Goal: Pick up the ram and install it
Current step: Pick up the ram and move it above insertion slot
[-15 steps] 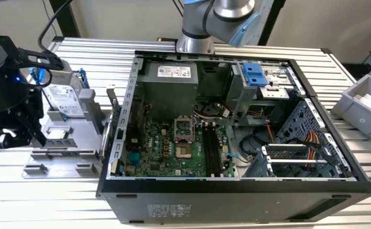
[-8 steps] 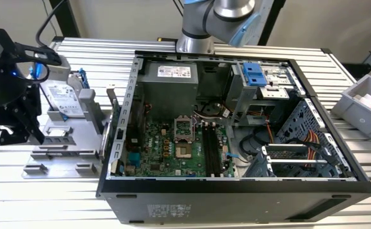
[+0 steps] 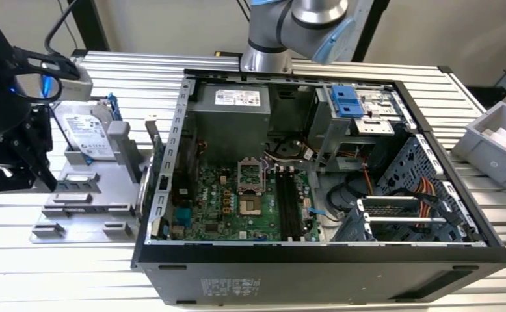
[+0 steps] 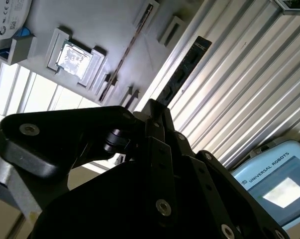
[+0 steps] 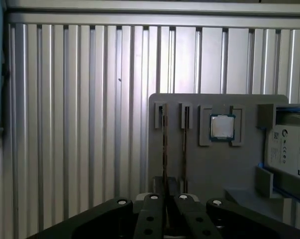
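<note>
While the ram point(image 4: 183, 69) is pinched by the end effector point(image 4: 152, 107), pickup is judged done; alignment with the motherboard slots point(image 3: 286, 201) is called for.

Ribbed aluminium tabletop point(image 3: 62, 273) under bright glare, pale wall point(image 3: 175, 23) behind

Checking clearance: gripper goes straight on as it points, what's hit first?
Probably the grey parts tray, with the held ram touching it first; depth is unclear.

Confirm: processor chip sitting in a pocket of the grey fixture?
Yes, in the first wrist view the processor chip sits framed in a pocket of the grey fixture.
</note>
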